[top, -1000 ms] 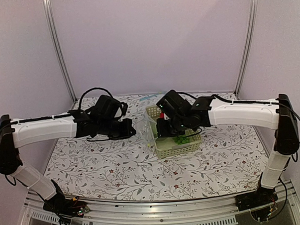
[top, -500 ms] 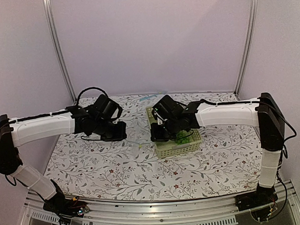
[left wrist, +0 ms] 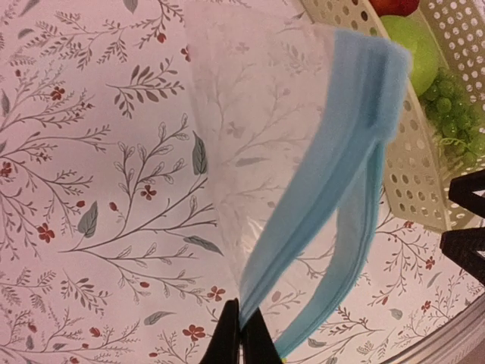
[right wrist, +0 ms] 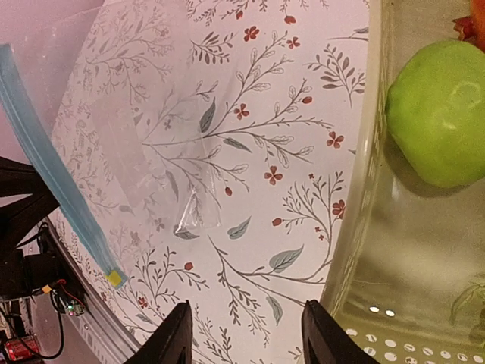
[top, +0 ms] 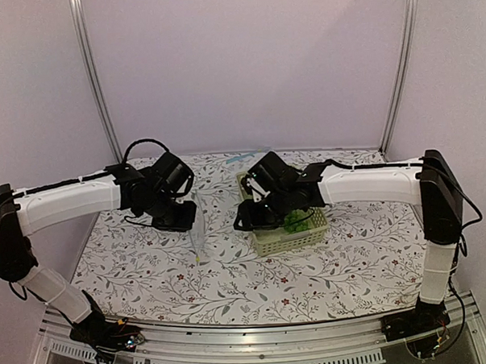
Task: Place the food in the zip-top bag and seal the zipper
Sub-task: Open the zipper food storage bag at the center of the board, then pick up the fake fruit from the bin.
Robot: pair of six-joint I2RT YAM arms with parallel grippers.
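Zip-top bag (left wrist: 258,136): clear and limp, hanging from the left pincer above the floral desk (top: 150,275), just left of the basket and apart from it.
Zipper (left wrist: 333,174): the light blue strip runs from the left pincer's tips up along the bag's mouth; its two lips look parted over part of their length.
Green apple (right wrist: 447,114): lying inside the pale green basket (top: 290,243), against its left wall, outside the bag.
Red apple (left wrist: 394,6): in the same basket, touching the green apple on its far side; only a sliver of it shows.
Left pincer (left wrist: 240,309): fingers pressed together, pinching the bag at the zipper edge.
Right pincer (right wrist: 248,318): fingers spread with only the desk's pattern between them, gripping nothing; it hovers at the basket's left wall, between the bag and the fruit.
Grapes (top: 296,222): a green bunch in the basket, beside the green apple.
Basket position: on the desk's middle right, under the right arm's wrist.
Arms: both reach inward from the sides, their pincers near each other but not touching.
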